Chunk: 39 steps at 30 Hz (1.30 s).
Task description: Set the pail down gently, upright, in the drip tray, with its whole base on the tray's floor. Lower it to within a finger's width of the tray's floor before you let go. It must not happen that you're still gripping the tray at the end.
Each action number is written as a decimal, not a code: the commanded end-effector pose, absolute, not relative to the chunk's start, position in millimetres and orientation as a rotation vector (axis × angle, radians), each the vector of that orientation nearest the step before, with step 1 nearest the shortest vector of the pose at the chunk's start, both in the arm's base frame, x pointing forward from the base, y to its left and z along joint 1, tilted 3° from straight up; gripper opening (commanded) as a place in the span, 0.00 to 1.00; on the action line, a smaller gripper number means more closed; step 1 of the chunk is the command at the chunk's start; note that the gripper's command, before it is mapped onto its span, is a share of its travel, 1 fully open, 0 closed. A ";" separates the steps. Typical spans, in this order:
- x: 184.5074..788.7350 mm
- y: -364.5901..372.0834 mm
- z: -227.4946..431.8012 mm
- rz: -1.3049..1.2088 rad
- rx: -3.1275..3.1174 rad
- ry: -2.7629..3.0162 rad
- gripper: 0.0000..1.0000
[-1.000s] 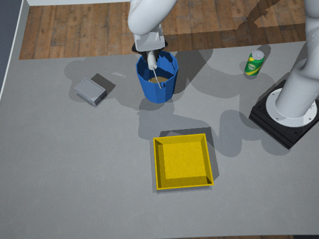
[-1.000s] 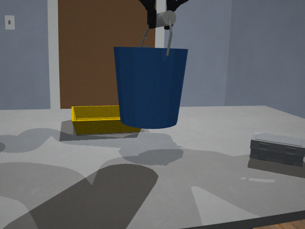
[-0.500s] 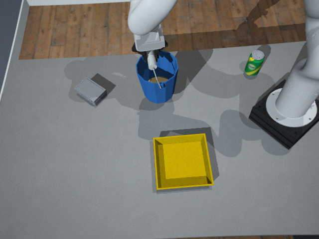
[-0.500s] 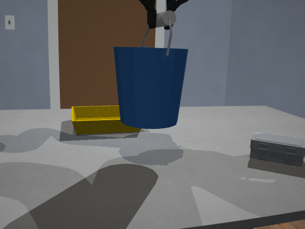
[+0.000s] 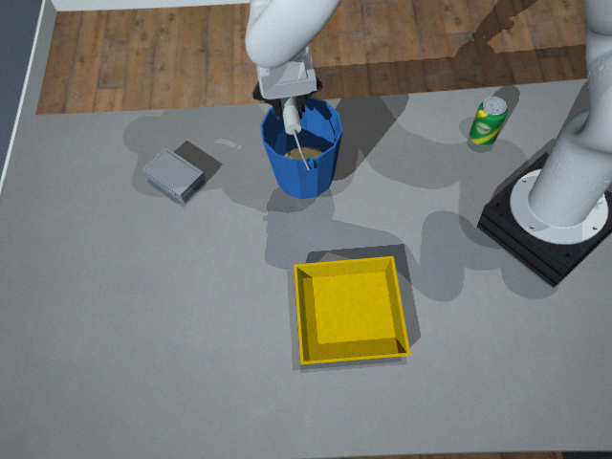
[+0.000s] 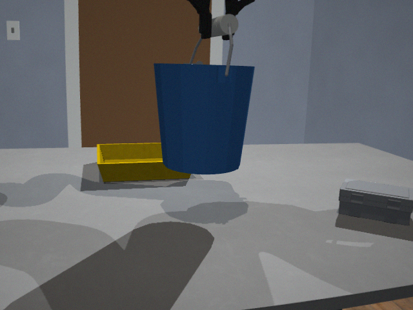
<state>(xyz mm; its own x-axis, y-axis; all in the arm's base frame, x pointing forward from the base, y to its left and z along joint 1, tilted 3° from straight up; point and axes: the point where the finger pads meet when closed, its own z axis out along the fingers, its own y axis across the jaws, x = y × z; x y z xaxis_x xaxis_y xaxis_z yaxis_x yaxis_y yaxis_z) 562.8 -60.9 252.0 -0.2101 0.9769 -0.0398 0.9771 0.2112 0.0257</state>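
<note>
A blue pail (image 5: 302,150) hangs upright in the air from its wire handle, well above the table; it also shows in the exterior view (image 6: 203,118). My gripper (image 5: 290,109) is shut on the white grip of the pail's handle (image 6: 221,26), right above the pail. The yellow drip tray (image 5: 350,310) sits flat on the grey table, nearer the front edge, some way from the pail. In the exterior view the drip tray (image 6: 133,161) lies behind the pail and is partly hidden by it. The tray is empty.
A grey closed case (image 5: 173,174) lies left of the pail; it also shows in the exterior view (image 6: 375,201). A green and yellow can (image 5: 488,121) stands at the back right. The arm's black base (image 5: 553,222) is at the right edge.
</note>
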 end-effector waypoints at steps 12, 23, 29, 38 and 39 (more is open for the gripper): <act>561.8 -56.1 252.7 -0.006 1.943 2.406 0.00; 558.8 -47.8 252.4 -0.006 1.943 2.406 0.00; 555.9 -39.8 252.0 -0.006 1.943 2.406 0.00; 551.6 -27.8 251.4 -0.006 1.943 2.406 0.00; 550.9 -25.9 251.3 -0.006 1.943 2.406 0.00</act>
<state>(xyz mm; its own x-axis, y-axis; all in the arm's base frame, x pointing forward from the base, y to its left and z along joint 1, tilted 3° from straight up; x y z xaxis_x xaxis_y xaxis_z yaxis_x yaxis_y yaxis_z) 551.7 -30.1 250.6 -0.2104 0.9768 -0.0395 0.9770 0.2115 0.0256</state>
